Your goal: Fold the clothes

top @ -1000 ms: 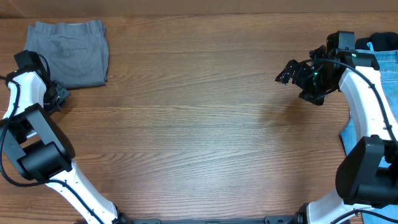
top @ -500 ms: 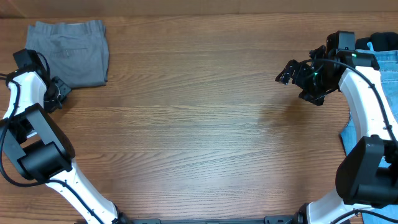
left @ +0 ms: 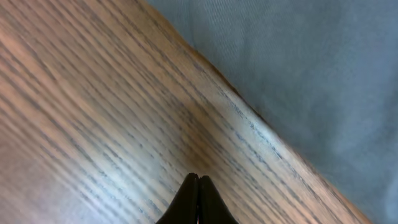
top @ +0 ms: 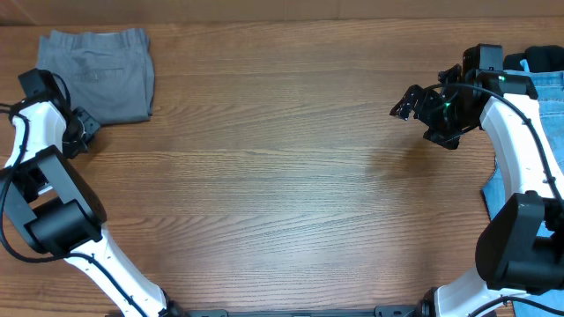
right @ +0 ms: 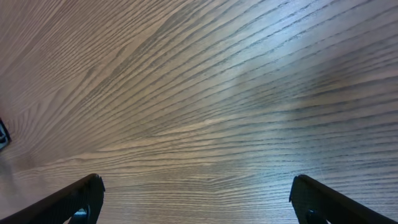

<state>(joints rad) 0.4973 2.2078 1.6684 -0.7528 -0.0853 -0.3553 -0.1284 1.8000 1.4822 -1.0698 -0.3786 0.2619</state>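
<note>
**Item 1: grey shorts** (top: 97,75). They lie at the far-left corner of the table (top: 282,176), flat in a compact block. The waistband faces the far edge and the slit pocket faces up. I judge this piece folded.

**Item 2: blue jeans** (top: 550,92). They sit at the right edge near the far-right corner and run out of view. My right arm partly covers them. I judge them not yet folded.

**Item 3: left jaws.** Pressed together, holding nothing. They are low over bare wood, just beside the near edge of the shorts.

**Item 4: right jaws.** Spread wide with only table grain between them. They are above the table near the right edge, just inside the jeans.

**Hazards, as I judge them:**
- A sideways sweep of my left jaws so near the shorts could catch their edge and spoil the fold.
- The jeans lie at the table's edge, so a careless tug could drag them off.
- Denim is heavy and stiff. A pinch on one layer may slip, or lift only part of the garment.
- Much of the jeans is hidden, so a grasp point chosen now would be a guess.

**Markings:** no brand, label or writing can be read on either garment or on the table.
</note>
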